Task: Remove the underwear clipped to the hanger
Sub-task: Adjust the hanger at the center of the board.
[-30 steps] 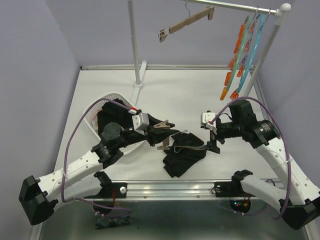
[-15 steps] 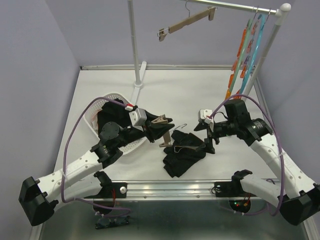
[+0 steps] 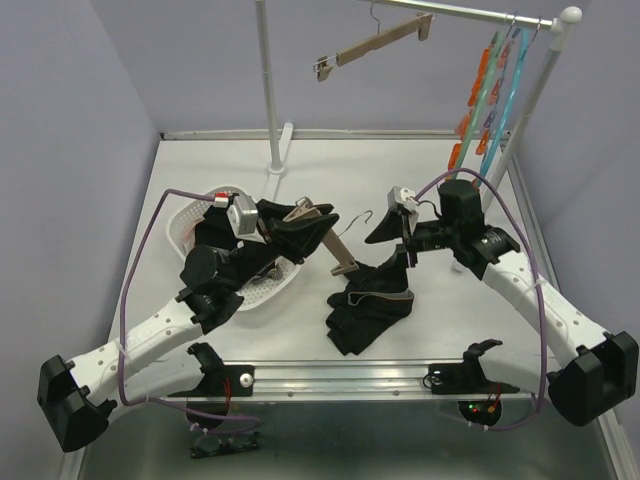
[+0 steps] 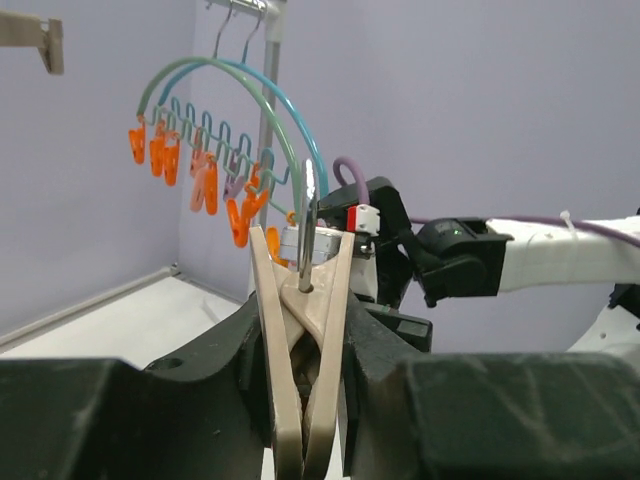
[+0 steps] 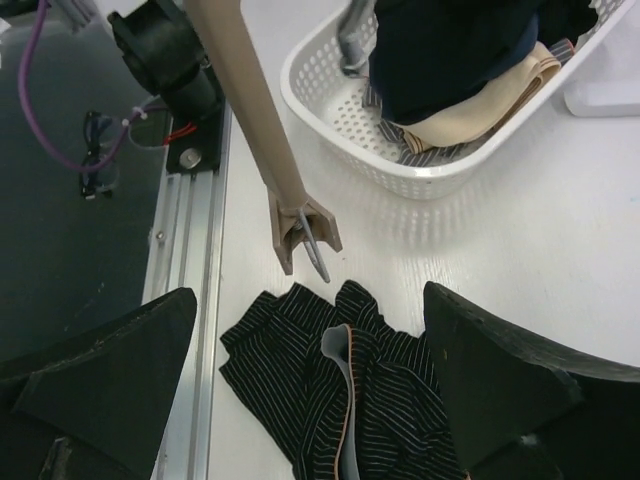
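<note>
A black striped underwear [image 3: 368, 305] with a grey waistband lies crumpled on the table [image 3: 400, 170]. It also shows in the right wrist view [image 5: 370, 400]. My left gripper [image 3: 298, 235] is shut on a wooden hanger [image 3: 322, 238] at one end clip, with the metal hook [image 4: 308, 215] further along. The hanger tilts down to the right. Its other end clip [image 5: 303, 235] hangs just above the underwear, holding no cloth. My right gripper [image 3: 391, 248] stands wide open over the underwear [image 5: 310, 295], touching nothing.
A white basket [image 3: 205, 197] at the left holds dark and beige garments [image 5: 460, 60]. On the rack rail hang another wooden hanger [image 3: 375, 45] and teal peg hangers with orange pegs [image 3: 490, 90]. The rack's pole [image 3: 268, 90] stands behind the basket.
My left gripper has lifted the hanger off the underwear and swung it up and back. The right gripper has risen and moved back. The underwear stayed on the table.
</note>
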### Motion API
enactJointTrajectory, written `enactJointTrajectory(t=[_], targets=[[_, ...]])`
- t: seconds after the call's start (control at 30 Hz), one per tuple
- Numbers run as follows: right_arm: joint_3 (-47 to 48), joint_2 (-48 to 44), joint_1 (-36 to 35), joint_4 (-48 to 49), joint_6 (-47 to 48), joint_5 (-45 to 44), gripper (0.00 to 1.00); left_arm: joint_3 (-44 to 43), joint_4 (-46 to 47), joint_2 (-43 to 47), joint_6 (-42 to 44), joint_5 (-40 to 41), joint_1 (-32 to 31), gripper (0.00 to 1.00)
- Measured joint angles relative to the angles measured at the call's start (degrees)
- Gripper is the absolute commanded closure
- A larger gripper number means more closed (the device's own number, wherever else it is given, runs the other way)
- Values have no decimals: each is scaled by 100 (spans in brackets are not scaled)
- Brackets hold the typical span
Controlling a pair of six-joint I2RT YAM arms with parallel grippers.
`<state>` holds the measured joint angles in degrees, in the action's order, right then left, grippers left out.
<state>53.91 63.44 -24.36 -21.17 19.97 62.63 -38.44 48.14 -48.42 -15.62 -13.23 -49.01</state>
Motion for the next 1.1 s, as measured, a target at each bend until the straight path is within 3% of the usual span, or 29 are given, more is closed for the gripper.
enactJointTrajectory(t=[0.27,0.37,0.5,0.53,0.6,0.63,0.73,0.8,1.03,1.1], targets=[[28,444,-256,1482,-1381,240,4,0,682,-138,-380,341,0,100],[179,673,-544,1722,-1639,258,10,0,898,-245,-494,437,0,100],[457,905,-774,1910,-1902,289,34,0,1099,-317,-614,535,0,100],[538,942,-798,1921,-1961,299,48,0,1158,-323,-640,557,0,100],[686,992,-802,1961,-2052,323,63,0,1281,-321,-691,603,0,100],[750,1008,-804,1989,-2083,352,76,2,1360,-319,-697,640,0,100],[820,1005,-809,2074,-2107,457,95,7,1504,-315,-726,798,22,100],[820,994,-855,2135,-2050,627,99,15,1545,-313,-748,872,44,100],[820,883,-861,2048,-1915,774,99,50,1384,-144,-695,765,48,100],[815,822,-850,1897,-1790,798,99,50,1102,4,-577,673,48,95]])
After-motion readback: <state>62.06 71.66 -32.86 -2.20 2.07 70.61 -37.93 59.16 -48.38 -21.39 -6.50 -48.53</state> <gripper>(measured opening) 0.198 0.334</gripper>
